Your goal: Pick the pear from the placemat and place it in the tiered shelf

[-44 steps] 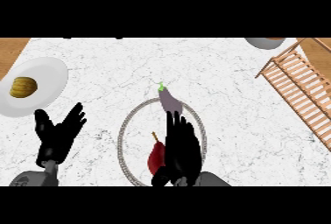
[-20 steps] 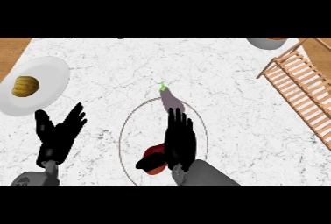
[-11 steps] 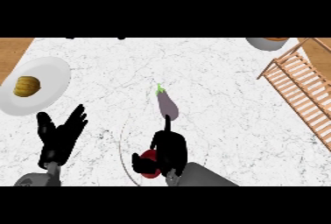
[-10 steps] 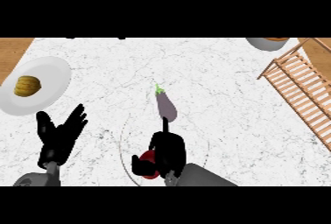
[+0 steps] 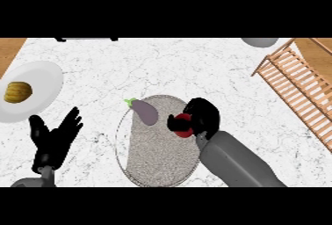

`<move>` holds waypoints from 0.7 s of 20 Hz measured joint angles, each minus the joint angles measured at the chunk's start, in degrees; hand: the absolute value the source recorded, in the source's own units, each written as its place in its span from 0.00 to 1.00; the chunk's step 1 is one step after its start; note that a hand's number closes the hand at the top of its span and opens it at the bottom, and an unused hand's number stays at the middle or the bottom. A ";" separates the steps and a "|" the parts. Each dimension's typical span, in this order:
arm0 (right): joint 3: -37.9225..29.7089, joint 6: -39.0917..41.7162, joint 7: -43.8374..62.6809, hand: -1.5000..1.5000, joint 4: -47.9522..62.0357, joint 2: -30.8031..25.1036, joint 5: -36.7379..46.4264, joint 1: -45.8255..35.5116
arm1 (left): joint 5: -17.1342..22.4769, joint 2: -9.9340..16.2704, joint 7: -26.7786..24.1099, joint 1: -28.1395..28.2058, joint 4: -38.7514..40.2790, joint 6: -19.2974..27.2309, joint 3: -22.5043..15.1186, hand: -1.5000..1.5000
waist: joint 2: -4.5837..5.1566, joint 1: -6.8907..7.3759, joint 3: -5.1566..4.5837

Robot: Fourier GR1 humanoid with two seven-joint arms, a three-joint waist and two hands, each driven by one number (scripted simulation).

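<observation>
White marble surface (image 5: 194, 66); our right hand (image 5: 202, 117) had its fingers curled round the red pear (image 5: 183, 125) above the placemat (image 5: 159, 145). Next: carry to the tiered shelf (image 5: 299, 88) at right edge. Left hand (image 5: 55, 138) rested, released.

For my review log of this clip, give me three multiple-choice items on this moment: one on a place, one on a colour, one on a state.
1. Where does the purple eggplant lie?
A. on the white plate
B. on the round placemat
C. in the wooden shelf

2. What colour is the fruit in the right hand?
A. red
B. green
C. yellow

3. How is the left hand?
A. curled round the eggplant
B. open, holding nothing
C. pressing on the plate

Key: 1 B, the eggplant rests on the upper left part of the placemat. 2 A, the fruit shows red between the curled black fingers. 3 B, its fingers are spread over bare counter at the lower left, touching nothing.
</observation>
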 measured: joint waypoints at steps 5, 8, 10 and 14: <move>-10.51 -3.68 1.31 1.00 4.59 -4.17 4.08 -6.12 | -0.13 0.15 0.06 -0.03 -0.30 -0.14 0.09 0.50 | -0.11 0.19 -0.18; -13.19 -4.77 3.07 1.00 5.45 -5.76 9.63 -10.25 | 0.15 0.29 0.49 -0.10 -0.06 -0.54 0.30 0.50 | -0.36 0.10 -0.27; -14.46 -4.43 4.93 1.00 5.66 -6.71 13.50 -13.28 | 0.07 -0.24 0.60 0.02 -0.11 -0.12 0.18 0.50 | -0.63 -0.16 -0.31; -17.64 -2.67 8.30 1.00 5.83 -9.17 20.32 -19.40 | -0.47 -0.45 0.50 0.65 -0.36 0.59 0.17 0.50 | -1.17 -0.66 -0.38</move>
